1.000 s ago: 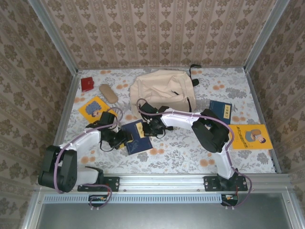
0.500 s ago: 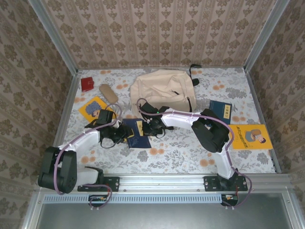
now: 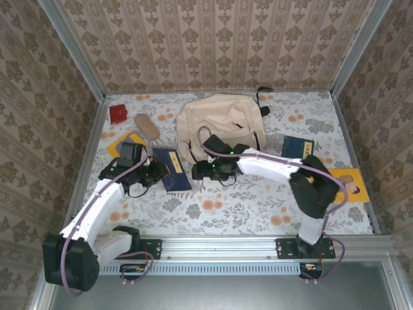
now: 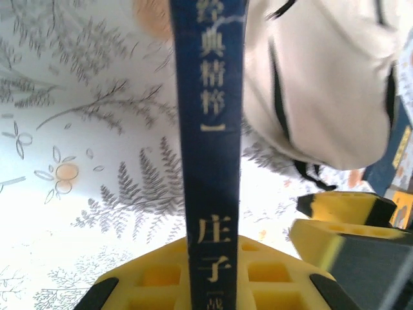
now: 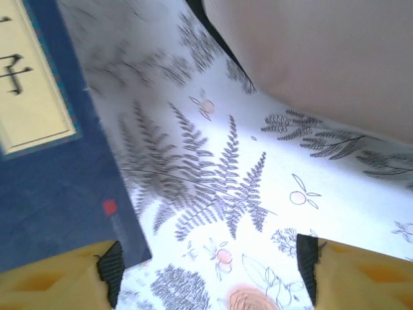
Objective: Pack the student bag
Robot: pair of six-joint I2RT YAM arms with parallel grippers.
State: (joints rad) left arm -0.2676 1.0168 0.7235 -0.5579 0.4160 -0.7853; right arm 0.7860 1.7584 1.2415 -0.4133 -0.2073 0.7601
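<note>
The student bag [image 3: 219, 123], a beige backpack with black straps, lies at the back centre of the table. In front of it, my left gripper [image 3: 158, 170] is shut on a dark blue book [image 3: 171, 169] and holds it by one end. In the left wrist view the book's spine [image 4: 210, 142] runs up between my yellow fingers [image 4: 148, 274], with the bag [image 4: 322, 84] beyond it. My right gripper [image 3: 201, 171] stands open just right of the book, with nothing between its pads [image 5: 308, 268]. The book's cover [image 5: 45, 161] and the bag [image 5: 322, 58] appear in the right wrist view.
A red wallet [image 3: 118, 113] and a tan case [image 3: 146, 126] lie at the back left, and a yellow book [image 3: 115, 143] sits partly under my left arm. To the right lie another blue book [image 3: 298, 147] and a yellow book [image 3: 353, 184].
My right gripper has opened, let go of the blue book and risen. My left gripper has shut on the book and carried it left and away.
</note>
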